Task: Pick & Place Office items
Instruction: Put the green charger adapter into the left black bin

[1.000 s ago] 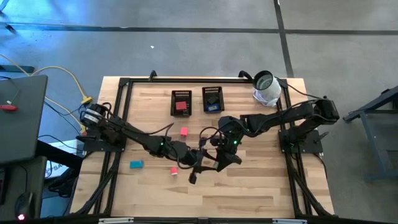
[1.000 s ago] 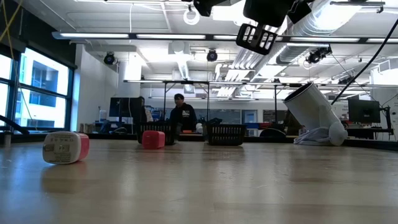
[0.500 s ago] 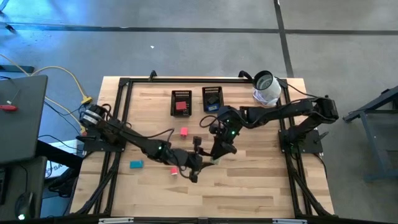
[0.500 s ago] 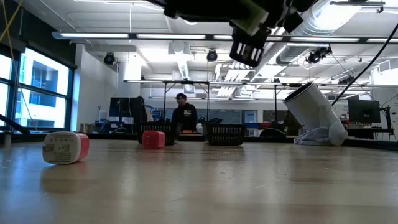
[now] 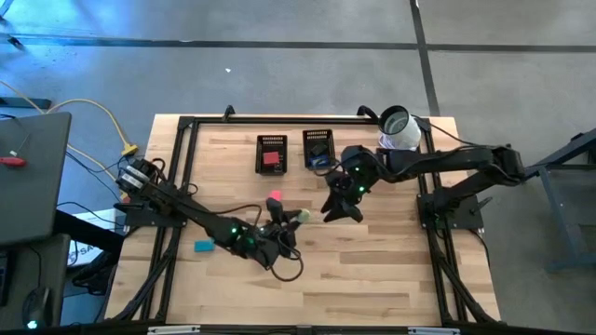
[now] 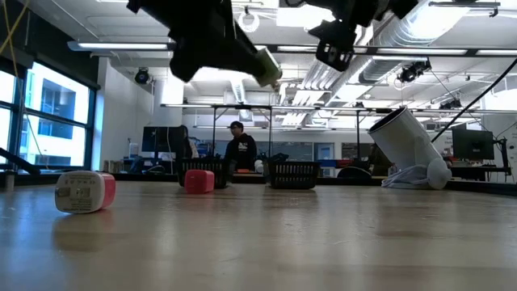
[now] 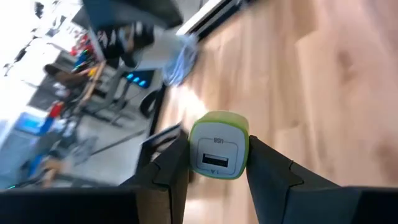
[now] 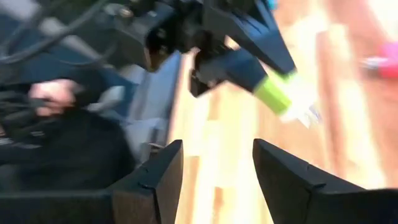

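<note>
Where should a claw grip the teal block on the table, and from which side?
Probably across its two long faces at mid-length, coming straight down: the teal block lies flat on the table, longer than wide, with bare wood all round.

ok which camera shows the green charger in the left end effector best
The left wrist view: the green charger fills the centre, port facing the camera, clamped between the left end effector fingers. The right wrist view shows it blurred from the side, the low view only an end, the high view a speck.

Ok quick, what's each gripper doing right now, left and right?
Left gripper: closed on a green-and-white charger plug, lifted off the table.
Right gripper: open, empty.
</note>
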Available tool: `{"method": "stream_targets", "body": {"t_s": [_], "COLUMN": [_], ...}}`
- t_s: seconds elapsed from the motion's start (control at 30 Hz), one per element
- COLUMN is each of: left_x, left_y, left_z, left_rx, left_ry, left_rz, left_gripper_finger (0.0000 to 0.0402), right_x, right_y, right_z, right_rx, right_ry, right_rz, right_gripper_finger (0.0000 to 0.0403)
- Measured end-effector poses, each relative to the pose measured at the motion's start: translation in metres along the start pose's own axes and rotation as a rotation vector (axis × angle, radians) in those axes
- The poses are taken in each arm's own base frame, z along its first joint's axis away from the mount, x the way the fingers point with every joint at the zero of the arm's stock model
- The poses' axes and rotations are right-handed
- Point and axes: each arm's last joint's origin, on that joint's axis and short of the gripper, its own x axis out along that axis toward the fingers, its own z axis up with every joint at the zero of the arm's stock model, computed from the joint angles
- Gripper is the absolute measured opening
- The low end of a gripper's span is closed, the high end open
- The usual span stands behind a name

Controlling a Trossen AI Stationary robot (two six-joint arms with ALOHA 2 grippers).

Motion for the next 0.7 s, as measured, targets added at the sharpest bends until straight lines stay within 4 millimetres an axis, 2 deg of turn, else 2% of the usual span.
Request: {"method": "stream_targets", "body": {"t_s": [0.2,0.47,0.7], "left_x": [0.013,0.046,0.068], "left_y": [0.010,0.034,0.055], "left_z": [-0.012,-0.044,-0.070], "left_rx": [0.097,0.117,0.124], "left_ry": [0.116,0.309,0.462], "left_rz": [0.118,0.134,0.134], "left_gripper_finger": [0.0120,0.0121,0.0121], "right_x": [-0.004,0.008,0.014], "right_y": [0.015,0.030,0.038], "right_z": [-0.012,-0.028,-0.041], "right_rx": [-0.036,-0.097,-0.133], "right_ry": [-0.019,0.004,0.033], "right_rz": [-0.241,-0.408,-0.534], "right_gripper_finger": [0.0180,0.0180,0.0180]}}
